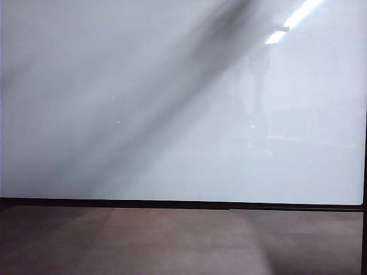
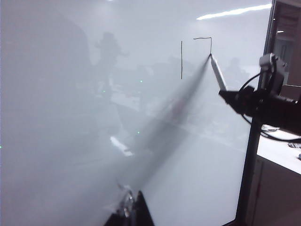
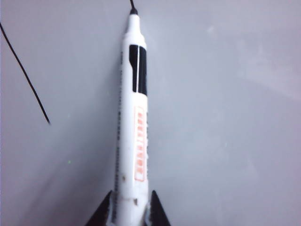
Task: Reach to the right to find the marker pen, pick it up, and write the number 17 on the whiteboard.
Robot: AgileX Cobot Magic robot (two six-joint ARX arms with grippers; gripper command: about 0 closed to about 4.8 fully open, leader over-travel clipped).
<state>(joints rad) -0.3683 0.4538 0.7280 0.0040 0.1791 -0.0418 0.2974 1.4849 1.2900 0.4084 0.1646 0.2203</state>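
The right gripper (image 3: 130, 213) clamps a white plastic marker pen (image 3: 133, 127) with a black band and red label, its black tip touching the large glossy white whiteboard (image 2: 94, 141). A 1 stroke (image 2: 181, 60) and the partly drawn 7 (image 2: 205, 40) sit there. The left gripper (image 2: 133, 209) hangs near the board; its opening cannot be told.

Your exterior view faces the whiteboard (image 1: 183, 143) squarely and close, the counter (image 1: 183, 240) along its foot. Your left wrist view looks across the same board from well back, taking in the marker pen (image 2: 217, 71). Your right wrist view sights down that pen, tight in.
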